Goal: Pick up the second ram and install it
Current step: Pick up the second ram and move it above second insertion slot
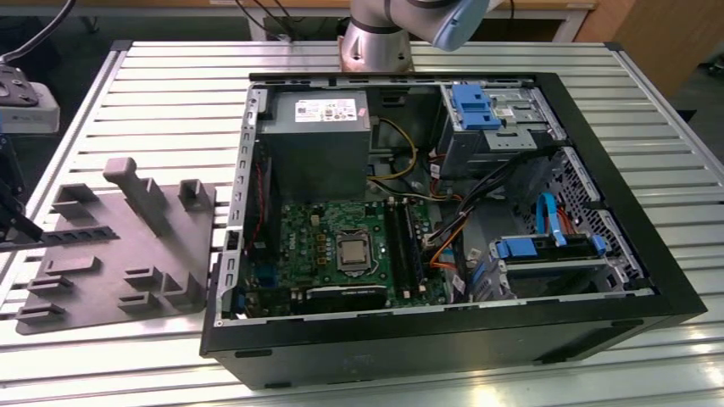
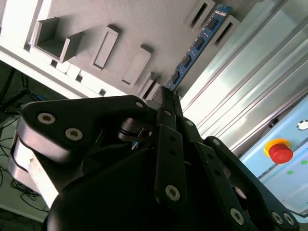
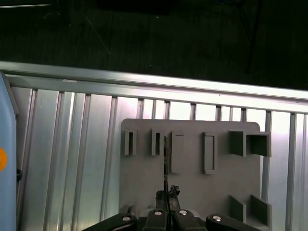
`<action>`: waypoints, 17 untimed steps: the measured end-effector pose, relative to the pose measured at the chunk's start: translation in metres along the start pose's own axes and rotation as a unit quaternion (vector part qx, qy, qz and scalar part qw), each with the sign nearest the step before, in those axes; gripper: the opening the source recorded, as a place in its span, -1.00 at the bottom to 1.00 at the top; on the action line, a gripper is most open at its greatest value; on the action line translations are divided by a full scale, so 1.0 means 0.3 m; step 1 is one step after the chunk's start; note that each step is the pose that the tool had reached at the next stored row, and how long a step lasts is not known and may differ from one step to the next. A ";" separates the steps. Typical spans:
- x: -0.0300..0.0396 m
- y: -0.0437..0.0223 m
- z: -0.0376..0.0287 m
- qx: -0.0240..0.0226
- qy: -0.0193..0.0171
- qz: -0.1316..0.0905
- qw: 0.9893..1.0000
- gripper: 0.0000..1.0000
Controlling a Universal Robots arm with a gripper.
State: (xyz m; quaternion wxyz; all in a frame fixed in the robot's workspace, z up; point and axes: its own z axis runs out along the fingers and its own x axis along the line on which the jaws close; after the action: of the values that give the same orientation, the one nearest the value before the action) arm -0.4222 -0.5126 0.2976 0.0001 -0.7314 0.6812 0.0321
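In the exterior view, an open computer case [image 1: 453, 339] on the slatted table [image 1: 169, 76], a grey moulded tray [image 1: 97, 263] beside it toward the exterior view's left. Second ram [image 1: 81, 234] by the tray's edge farthest from the case. In the second wrist view, gripper [image 2: 166, 94] pinched narrow on one end of the second ram [image 2: 196, 46]. In the first wrist view, second ram [image 3: 166, 163] edge-on between two tray slots [image 3: 177, 153].
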 end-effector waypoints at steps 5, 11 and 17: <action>0.000 0.001 -0.011 0.000 -0.002 0.000 1.000 -0.77; -0.001 0.001 -0.023 0.000 -0.004 0.000 1.000 -0.77; -0.002 0.001 -0.033 0.000 -0.006 0.000 1.000 -0.77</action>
State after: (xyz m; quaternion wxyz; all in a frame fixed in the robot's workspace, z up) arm -0.4222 -0.5126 0.3075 0.0045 -0.7314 0.6809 0.0363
